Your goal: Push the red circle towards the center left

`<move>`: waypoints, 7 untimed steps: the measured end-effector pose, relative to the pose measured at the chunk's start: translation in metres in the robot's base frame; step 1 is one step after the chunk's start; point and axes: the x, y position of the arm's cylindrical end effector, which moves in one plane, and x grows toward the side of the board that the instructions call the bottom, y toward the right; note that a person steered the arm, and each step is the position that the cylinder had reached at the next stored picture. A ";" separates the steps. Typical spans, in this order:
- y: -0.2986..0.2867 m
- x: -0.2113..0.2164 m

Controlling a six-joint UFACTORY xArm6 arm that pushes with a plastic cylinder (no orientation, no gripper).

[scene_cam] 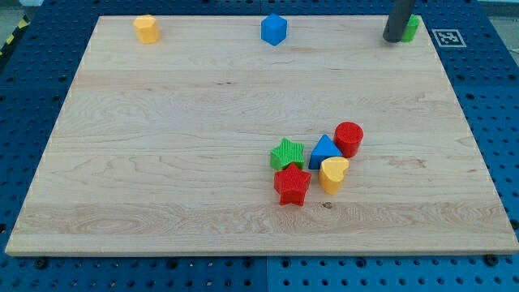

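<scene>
**Camera view: rod parked at the board's far corner, red circle in the cluster**

Camera view shows a pale wooden board (162,162) lying on a blue perforated table (495,105). My tip (392,38), the lower end of the straight dark rod, stands near the board's 1 o'clock corner, with the rod rising out of the view's top. It has no fingers to open or close. Just beside it, at its 3 o'clock, a small green block (412,28) is partly hidden by the rod; its shape cannot be made out, nor whether the two touch.

The red circle-shaped cylinder block (349,138) sits well apart from my tip, at about 4 o'clock from the board's centre. It tops a tight cluster: the blue triangle block (323,151) just at its 8 o'clock, the yellow heart block (333,173) at its 7 o'clock, the green star block (287,153) further toward 9 o'clock, and the red star block (292,185) lowest.

Along the top edge stand a yellow block (146,28) at 11 o'clock and a blue block (274,29) at 12 o'clock.

A black-and-white square marker tag (448,37) lies on the table; no readable writing appears.
</scene>
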 end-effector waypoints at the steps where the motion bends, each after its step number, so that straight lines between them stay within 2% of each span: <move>1: 0.001 0.019; 3: 0.021 0.156; 4: 0.021 0.173; 6: 0.026 0.179; 7: 0.040 0.202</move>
